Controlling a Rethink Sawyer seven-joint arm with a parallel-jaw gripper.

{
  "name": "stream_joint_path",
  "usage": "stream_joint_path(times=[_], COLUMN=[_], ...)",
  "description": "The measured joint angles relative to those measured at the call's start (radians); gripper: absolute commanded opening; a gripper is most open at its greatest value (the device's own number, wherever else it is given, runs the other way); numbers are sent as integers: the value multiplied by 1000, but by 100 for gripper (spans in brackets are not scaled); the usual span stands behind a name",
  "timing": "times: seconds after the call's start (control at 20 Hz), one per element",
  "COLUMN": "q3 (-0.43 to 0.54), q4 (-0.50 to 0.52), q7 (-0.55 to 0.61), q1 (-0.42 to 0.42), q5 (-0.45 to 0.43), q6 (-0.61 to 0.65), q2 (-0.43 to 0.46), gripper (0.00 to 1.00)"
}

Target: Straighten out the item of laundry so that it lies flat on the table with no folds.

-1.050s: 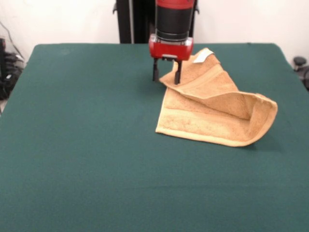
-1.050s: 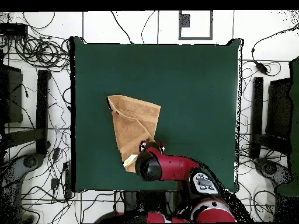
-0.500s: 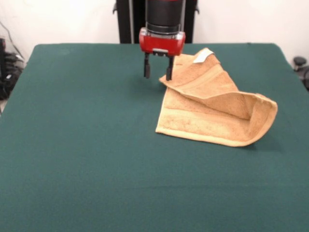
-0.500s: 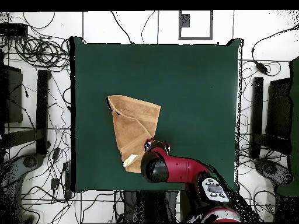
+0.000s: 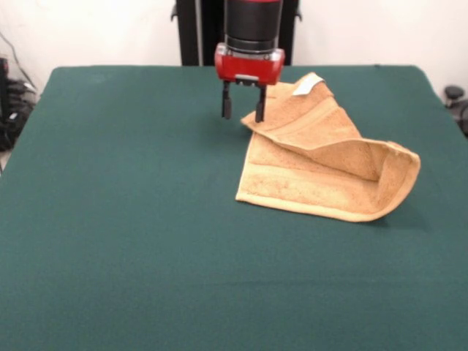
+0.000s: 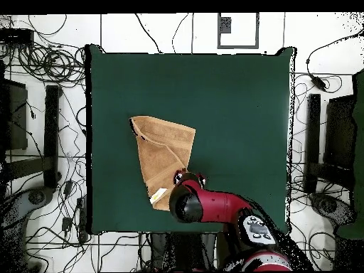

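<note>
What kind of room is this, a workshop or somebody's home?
Most likely a robotics lab: a red robot arm reaches over a green cloth-covered table holding only a towel, and cables sprawl across the floor around it.

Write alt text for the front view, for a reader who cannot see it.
An orange-tan towel lies partly folded over itself on a dark green table, its right side curled up and a small white tag at its far corner. The red and black arm's open gripper hangs just left of the towel's far edge, holding nothing.
</note>
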Motion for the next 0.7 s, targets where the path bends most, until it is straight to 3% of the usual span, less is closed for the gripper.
stream_joint_path(times=[0.7], q3=[0], q4=[4], q7=[0], q1=[45], q5=[0], q6=[-66], q2=[4], gripper=[100])
